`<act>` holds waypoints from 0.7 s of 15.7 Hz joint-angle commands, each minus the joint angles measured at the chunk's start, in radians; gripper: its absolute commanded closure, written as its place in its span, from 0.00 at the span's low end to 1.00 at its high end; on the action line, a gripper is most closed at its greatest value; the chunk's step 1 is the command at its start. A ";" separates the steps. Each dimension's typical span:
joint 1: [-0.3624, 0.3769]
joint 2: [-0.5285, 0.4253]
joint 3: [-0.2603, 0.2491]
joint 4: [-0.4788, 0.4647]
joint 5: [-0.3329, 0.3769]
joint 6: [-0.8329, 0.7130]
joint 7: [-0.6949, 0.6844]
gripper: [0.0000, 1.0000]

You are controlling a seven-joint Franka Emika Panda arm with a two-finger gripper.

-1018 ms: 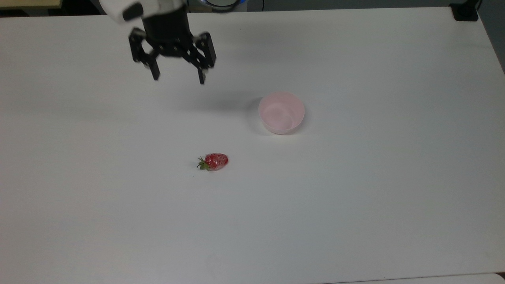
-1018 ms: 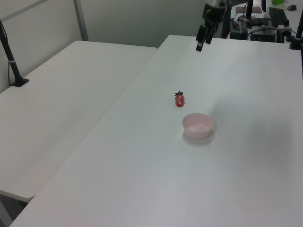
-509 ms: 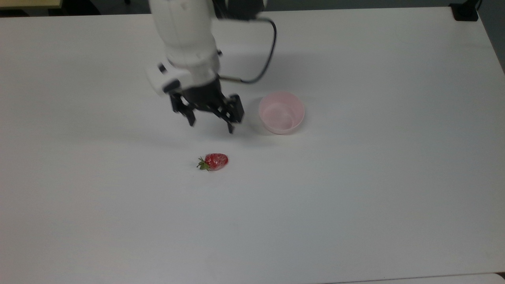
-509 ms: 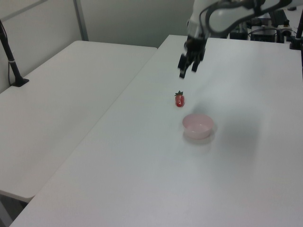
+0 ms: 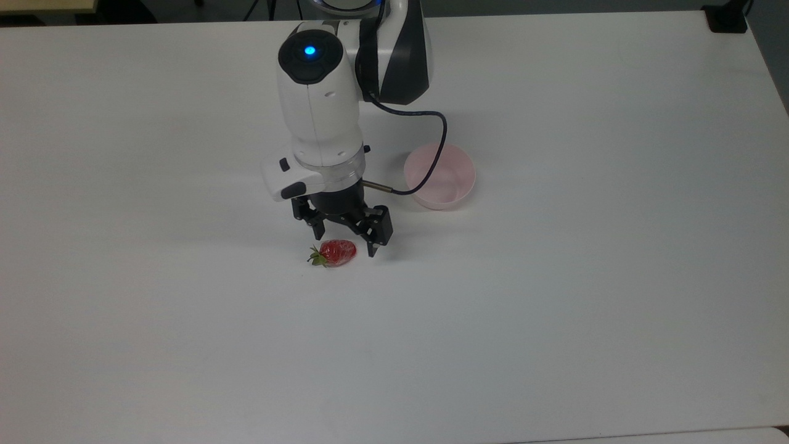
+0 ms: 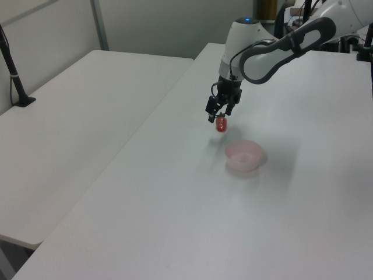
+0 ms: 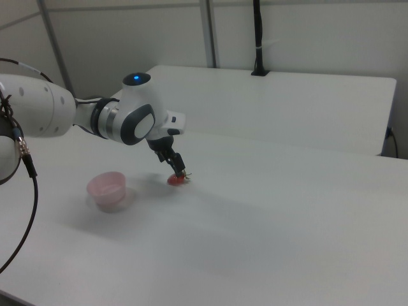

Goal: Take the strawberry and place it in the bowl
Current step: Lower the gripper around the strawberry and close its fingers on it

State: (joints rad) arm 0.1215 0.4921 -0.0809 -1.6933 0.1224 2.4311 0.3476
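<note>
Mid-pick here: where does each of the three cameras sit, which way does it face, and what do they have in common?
Top view: high above the table, looking down; arm enters from the top edge, open gripper over the strawberry, bowl to the right.
Left view: raised at one table end, facing the arm; gripper, strawberry, bowl nearer.
Right view: lower, side-on; arm from the left, strawberry, bowl.
All three share gripper, strawberry and bowl.

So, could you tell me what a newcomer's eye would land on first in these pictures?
Probably the white robot arm reaching over the white table, its black gripper open just above a small red strawberry. Next comes the pale pink bowl, standing empty to the top view's right of the gripper.
</note>
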 commanded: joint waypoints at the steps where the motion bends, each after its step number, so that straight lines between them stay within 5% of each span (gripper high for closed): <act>1: 0.023 0.051 -0.017 0.007 0.011 0.107 0.092 0.03; 5: 0.032 0.071 -0.019 0.007 0.011 0.120 0.094 0.10; 11: 0.029 0.072 -0.020 0.007 -0.006 0.117 0.031 0.57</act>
State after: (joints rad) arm 0.1357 0.5643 -0.0846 -1.6850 0.1196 2.5352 0.4124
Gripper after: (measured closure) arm 0.322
